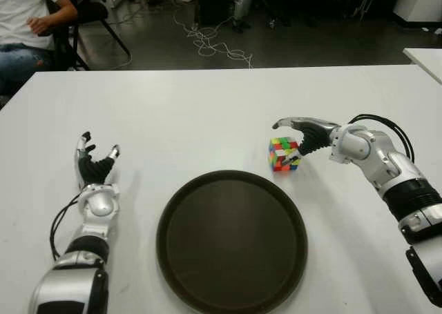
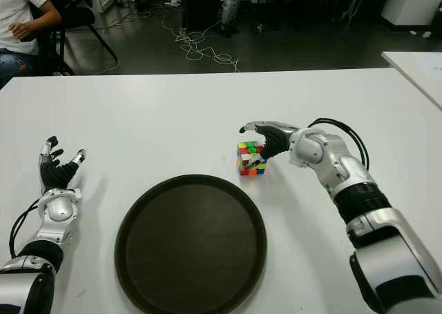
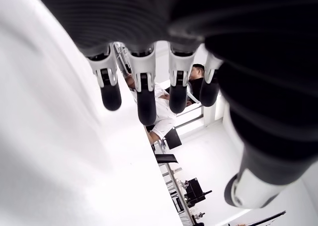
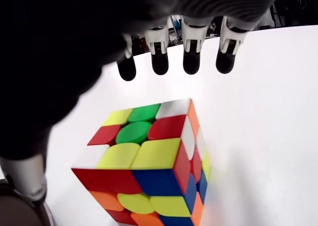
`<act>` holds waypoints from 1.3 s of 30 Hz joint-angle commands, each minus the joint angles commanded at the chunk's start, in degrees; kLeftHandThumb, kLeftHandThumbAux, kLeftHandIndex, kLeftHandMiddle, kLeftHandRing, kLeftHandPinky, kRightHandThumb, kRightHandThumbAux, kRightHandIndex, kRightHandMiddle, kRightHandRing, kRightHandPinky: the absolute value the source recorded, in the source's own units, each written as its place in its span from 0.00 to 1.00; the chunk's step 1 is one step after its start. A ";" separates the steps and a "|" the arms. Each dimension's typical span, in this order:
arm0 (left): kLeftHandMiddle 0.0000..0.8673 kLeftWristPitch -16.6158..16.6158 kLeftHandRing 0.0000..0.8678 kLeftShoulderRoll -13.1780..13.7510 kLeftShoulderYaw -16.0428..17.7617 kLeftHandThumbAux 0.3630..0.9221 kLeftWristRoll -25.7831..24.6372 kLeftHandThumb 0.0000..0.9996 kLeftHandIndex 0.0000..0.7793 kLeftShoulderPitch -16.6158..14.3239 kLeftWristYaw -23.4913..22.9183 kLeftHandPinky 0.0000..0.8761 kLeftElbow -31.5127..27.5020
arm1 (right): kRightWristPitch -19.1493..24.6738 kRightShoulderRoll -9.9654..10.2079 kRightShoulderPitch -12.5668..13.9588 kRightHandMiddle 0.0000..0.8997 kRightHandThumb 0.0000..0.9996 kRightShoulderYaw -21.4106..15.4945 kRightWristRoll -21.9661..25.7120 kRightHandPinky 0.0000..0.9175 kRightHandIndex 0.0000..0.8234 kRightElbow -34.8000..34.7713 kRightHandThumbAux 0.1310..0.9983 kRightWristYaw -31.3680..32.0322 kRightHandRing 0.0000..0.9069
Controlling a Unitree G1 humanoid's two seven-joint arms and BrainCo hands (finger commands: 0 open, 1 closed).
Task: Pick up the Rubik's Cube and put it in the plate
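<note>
One step in — my right hand (image 1: 298, 143) spread over the Rubik's Cube (image 1: 284, 154), nothing gripped yet; cube sits on the bench (image 1: 207, 114) beside the plate (image 1: 231, 241). Next — close fingers, lift.

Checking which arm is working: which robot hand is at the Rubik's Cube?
The right robot hand, fingers open around the Rubik's Cube beyond the plate. The left robot hand shows far left.

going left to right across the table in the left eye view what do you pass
Left hand, open → plate → Rubik's Cube → right hand, open, at the cube but not gripping it.
</note>
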 joint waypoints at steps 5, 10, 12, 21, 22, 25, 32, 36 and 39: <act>0.16 0.14 0.18 0.07 -0.22 0.65 0.34 0.42 0.12 0.03 0.43 0.21 -0.08 | -0.53 -0.01 0.07 0.00 0.00 -0.06 0.17 0.04 0.00 0.31 0.60 -0.43 0.00; 0.17 0.28 0.20 0.06 -0.12 0.63 0.20 0.45 0.12 0.06 0.37 0.25 -0.19 | -0.67 0.05 0.33 0.00 0.00 -0.36 0.64 0.02 0.00 0.00 0.61 -0.51 0.00; 0.17 0.33 0.20 0.08 -0.11 0.63 0.15 0.45 0.12 0.05 0.23 0.25 -0.17 | -0.65 0.11 0.29 0.00 0.00 -0.37 0.75 0.02 0.00 0.16 0.62 -0.39 0.00; 0.17 -0.28 0.20 0.18 -0.01 0.63 -0.12 0.46 0.13 0.19 -0.77 0.27 -0.29 | -0.41 0.33 0.35 0.00 0.00 -0.36 1.35 0.01 0.00 0.54 0.62 0.85 0.00; 0.17 -0.31 0.20 0.18 0.00 0.63 -0.12 0.46 0.13 0.20 -0.78 0.27 -0.29 | -0.41 0.34 0.39 0.00 0.00 -0.40 1.40 0.01 0.00 0.52 0.62 0.91 0.00; 0.16 -0.47 0.19 0.22 -0.10 0.63 0.11 0.44 0.13 0.23 -0.43 0.23 -0.25 | -0.03 0.29 0.45 0.00 0.00 -0.35 1.44 0.02 0.00 0.23 0.60 1.40 0.00; 0.17 -0.87 0.17 0.22 -0.12 0.64 0.26 0.43 0.13 0.24 0.06 0.17 -0.16 | 0.96 0.51 0.76 0.00 0.00 -0.20 1.18 0.03 0.00 -0.53 0.58 1.72 0.00; 0.17 -0.90 0.16 0.25 -0.20 0.64 0.44 0.44 0.13 0.22 0.45 0.16 -0.08 | 2.07 0.70 1.55 0.00 0.00 -0.38 1.28 0.02 0.00 -1.86 0.56 1.60 0.00; 0.16 -0.94 0.16 0.18 -0.22 0.64 0.51 0.43 0.13 0.23 0.61 0.16 -0.13 | 3.08 1.06 1.62 0.00 0.00 0.01 0.89 0.02 0.00 -1.87 0.55 1.59 0.00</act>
